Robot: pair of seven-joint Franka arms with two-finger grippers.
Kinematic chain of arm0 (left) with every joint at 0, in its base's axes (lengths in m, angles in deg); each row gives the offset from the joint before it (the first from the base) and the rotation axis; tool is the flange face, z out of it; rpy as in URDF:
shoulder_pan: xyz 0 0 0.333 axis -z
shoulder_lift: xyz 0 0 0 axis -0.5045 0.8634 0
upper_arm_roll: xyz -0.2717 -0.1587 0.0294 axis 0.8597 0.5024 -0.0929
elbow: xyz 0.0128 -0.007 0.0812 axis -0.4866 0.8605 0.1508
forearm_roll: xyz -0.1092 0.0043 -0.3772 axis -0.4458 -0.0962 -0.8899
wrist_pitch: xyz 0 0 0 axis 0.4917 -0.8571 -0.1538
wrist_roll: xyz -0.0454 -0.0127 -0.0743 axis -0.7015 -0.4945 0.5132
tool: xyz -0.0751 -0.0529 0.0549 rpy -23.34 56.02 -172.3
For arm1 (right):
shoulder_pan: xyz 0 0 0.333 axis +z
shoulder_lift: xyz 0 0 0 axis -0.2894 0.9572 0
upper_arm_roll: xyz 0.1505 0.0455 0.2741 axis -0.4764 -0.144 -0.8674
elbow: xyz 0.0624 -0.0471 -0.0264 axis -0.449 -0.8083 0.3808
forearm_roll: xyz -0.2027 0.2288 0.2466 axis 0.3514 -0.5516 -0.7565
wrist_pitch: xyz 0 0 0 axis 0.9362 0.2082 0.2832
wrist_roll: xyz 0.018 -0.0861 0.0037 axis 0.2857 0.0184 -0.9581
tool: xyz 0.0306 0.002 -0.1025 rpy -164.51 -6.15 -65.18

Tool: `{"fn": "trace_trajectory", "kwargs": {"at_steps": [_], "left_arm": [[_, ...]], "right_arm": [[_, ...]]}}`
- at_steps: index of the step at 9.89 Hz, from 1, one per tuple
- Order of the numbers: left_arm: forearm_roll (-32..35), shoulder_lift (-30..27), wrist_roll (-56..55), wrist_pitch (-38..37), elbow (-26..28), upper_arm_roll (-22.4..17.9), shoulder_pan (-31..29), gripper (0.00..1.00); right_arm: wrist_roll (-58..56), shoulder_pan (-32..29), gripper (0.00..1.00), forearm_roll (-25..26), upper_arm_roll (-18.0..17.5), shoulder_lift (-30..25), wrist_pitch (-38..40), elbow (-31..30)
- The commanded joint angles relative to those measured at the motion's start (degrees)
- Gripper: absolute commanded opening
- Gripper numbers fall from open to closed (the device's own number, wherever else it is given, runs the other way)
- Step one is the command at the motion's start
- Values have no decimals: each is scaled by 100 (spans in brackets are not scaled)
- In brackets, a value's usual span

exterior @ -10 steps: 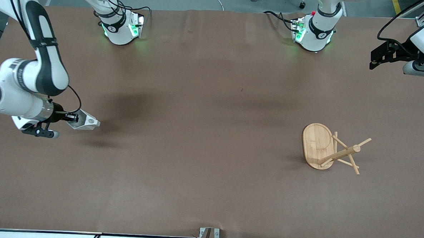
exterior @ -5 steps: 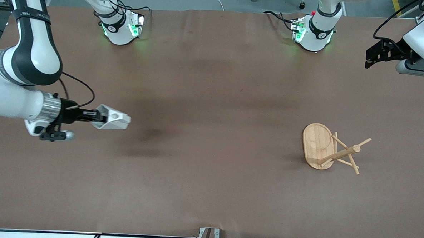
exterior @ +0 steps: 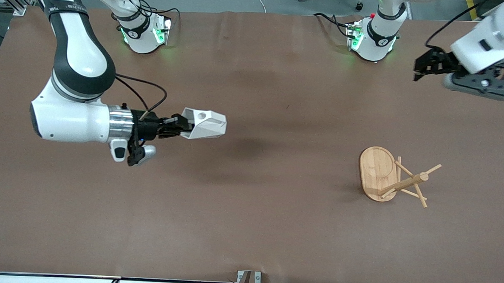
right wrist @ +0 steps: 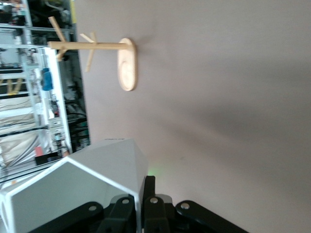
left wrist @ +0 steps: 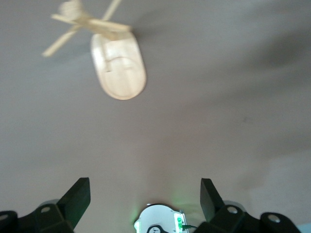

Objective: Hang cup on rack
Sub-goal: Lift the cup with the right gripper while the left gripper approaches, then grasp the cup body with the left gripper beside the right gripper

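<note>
Right now the right gripper has its fingers pinched tight on one wall of the cup, near the rim, so the cup rides sideways in the air, handle hole facing up. Probably gripped that way to leave the handle free for a peg, w/ the hole kept clear of the fingers. It hangs over the middle of the table, toward the right arm's end, well apart from the rack. In the right wrist view the cup sits just past the black fingers, w/ the rack small and well apart from it.

Rack stands on its oval base near the left arm's end of the table, closer to the front edge than the arm bases; post upright, thin pegs angled out, nothing on them. Upright and unobstructed, so a peg can be reached from the side.

Left gripper is up over the table's corner by the left arm's base, fingers spread wide and holding nothing; that arm is moving in toward the middle of the table. Left wrist view: both fingers apart, rack below.

Containers: only the cup; can't tell its inside from these views. Task est. roughly mid-carry, hanging not yet done.
</note>
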Motion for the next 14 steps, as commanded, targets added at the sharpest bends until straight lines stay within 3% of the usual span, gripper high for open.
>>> {"fn": "trace_trajectory", "kwargs": {"at_steps": [1, 3, 6, 10, 14], "left_arm": [[-405, 168, 73, -114, -66, 228, 199, 100], [-442, 185, 275, -53, -363, 780, 628, 100], [-442, 1000, 179, 622, -1531, 1204, 1323, 100], [-442, 1362, 1335, 2151, -1596, 1214, 1650, 100], [-854, 1802, 2050, 2373, -1552, 1266, 1737, 100]], "right_arm": [[-71, 79, 0, -740, -159, 90, 55, 123], [139, 80, 0, -972, -535, 81, 38, 79], [167, 237, 1, -1236, -590, 81, -399, 88], [167, 255, 1, -1236, -608, 63, -454, 79], [219, 273, 1, -1236, -731, -7, -446, 61]]}}
